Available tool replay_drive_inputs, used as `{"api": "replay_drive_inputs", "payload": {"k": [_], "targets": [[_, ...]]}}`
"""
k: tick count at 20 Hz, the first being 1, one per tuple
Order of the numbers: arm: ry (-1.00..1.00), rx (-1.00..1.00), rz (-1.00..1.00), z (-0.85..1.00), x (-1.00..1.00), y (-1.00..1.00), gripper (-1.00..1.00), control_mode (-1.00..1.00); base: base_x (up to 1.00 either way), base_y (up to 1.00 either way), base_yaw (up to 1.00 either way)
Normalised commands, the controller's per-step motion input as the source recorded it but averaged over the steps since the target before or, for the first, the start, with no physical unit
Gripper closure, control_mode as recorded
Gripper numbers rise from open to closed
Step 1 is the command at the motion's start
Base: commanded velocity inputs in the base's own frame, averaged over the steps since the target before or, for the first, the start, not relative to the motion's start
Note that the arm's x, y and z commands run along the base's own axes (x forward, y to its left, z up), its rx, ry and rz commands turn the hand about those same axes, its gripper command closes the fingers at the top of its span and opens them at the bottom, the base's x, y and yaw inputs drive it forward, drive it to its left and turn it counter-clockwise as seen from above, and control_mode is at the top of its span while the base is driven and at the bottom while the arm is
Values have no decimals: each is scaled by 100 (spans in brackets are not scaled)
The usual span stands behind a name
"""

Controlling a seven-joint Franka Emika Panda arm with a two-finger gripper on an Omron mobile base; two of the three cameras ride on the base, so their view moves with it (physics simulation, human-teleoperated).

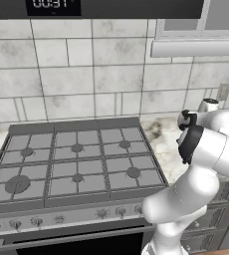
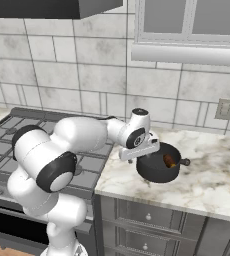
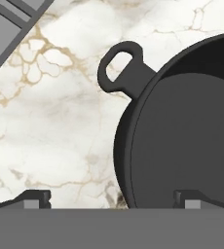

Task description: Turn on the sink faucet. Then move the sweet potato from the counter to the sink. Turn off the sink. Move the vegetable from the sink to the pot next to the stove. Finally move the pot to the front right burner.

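i have the end effector (image 3: 112, 197) hanging just above the left rim of the black pot (image 2: 158, 165), and its two finger tips (image 3: 36, 197) stand wide apart, one over bare marble and the other over the pot's rim, holding nothing. in the hand view the pot's looped handle (image 3: 121, 68) sticks out toward the grey edge of the stove (image 3: 11, 29), with pale veined table (image 3: 50, 121) between them. from the right base view the pot sits on the table (image 2: 207, 180) just beside the stove's right edge, and the sweet potato (image 2: 170, 160) lies inside it, a small reddish-brown lump against the right wall; a short stub handle (image 2: 184, 162) pokes out on the pot's right side. the arm's wrist (image 2: 137, 131) bends down over the pot's left side. in the left base view the stove (image 1: 76, 159) is in front of me with nothing on its grates, the front right burner (image 1: 133, 172) bare, and a row of knobs (image 1: 59, 218) along its front edge.
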Motion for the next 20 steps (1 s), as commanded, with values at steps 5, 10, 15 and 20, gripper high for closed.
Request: {"api": "replay_drive_inputs", "payload": {"k": [5,10,15,20], "targets": [[0,-3,0,-14,3,0,-100,-100,0,0,0],[0,-1,1,-15,1,-1,-100,-100,0,0,0],[0,0,1,-15,5,-2,-100,-100,0,0,0],[0,0,2,-8,8,-2,-100,-100,0,0,0]]}}
